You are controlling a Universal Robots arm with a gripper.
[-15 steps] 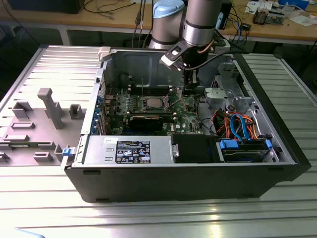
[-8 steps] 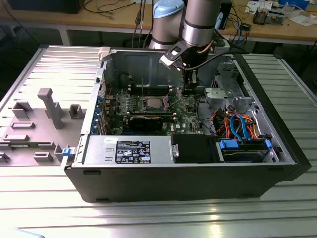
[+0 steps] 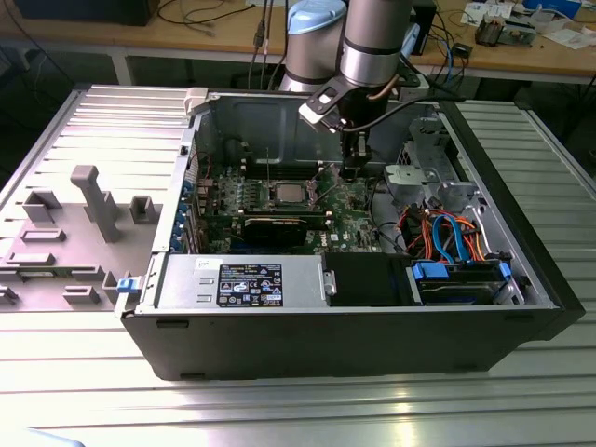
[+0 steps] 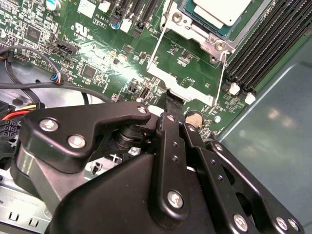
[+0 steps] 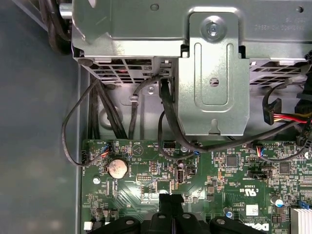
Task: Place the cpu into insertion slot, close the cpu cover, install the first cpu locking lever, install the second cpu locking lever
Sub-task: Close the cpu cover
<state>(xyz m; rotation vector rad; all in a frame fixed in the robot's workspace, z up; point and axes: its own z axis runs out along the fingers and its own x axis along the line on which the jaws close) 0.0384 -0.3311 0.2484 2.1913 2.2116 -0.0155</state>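
The cpu (image 3: pixel 288 194) (image 4: pixel 220 9) lies flat in the insertion slot (image 4: pixel 204 40), silver top up, on the board inside the open computer case. The cpu cover (image 4: pixel 180 85) (image 3: pixel 322 179) stands tipped up from the slot's edge, and the board shows through its window. In the exterior view my gripper (image 3: pixel 352 170) hangs just to the right of the slot. Its black fingers (image 4: pixel 171 101) (image 5: pixel 171 199) are pressed together with nothing between them, and the tips sit right at the cover's raised free edge.
Long black memory slots (image 4: pixel 263 48) flank the socket. A black expansion card (image 3: pixel 275 228) lies in front of it. A metal drive cage (image 3: pixel 428 177) (image 5: pixel 212 73), loose cables (image 3: pixel 447 237) and the power supply (image 3: pixel 237 279) crowd the case. Grey fixtures (image 3: pixel 93 200) stand on the table.
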